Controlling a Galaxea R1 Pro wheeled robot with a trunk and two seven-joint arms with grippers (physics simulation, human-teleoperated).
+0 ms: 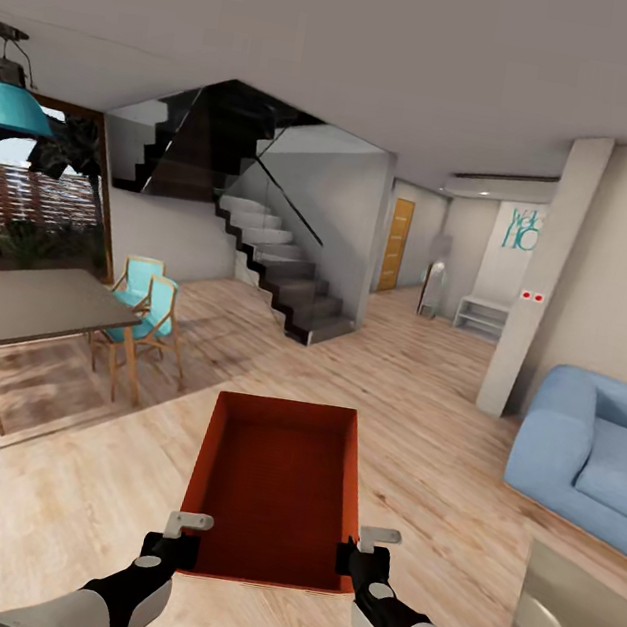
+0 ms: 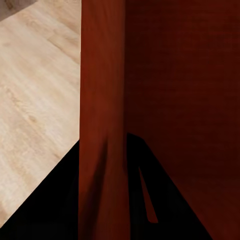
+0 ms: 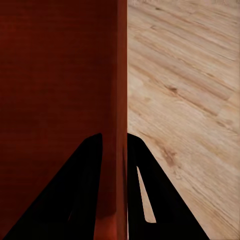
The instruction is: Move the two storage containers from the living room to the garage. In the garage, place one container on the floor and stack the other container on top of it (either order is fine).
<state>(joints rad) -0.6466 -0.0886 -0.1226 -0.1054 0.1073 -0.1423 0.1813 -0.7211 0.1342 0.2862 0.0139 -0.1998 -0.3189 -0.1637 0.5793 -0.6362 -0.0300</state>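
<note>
left fingers (image 2: 107, 200) and right fingers (image 3: 112, 200) each pinch a side wall of one orange-red, thin-walled, lidless square storage container (image 1: 277, 480), carried low at 6 o'clock of the head view above the light wood plank floor (image 1: 423, 392). blue sofa (image 1: 589, 458) at 3 o'clock, staircase (image 1: 280, 268) at 12: transport stage; garage placement and stacking remain.

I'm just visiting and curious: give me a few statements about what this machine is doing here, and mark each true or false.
1. Both hands grip one orange-red bin: left hand, right hand. True.
2. The bin has things in it. False: it is empty.
3. A blue sofa stands to the robot's right. True.
4. The floor is grey concrete. False: light wood planks.
5. The staircase lies ahead. True.
</note>
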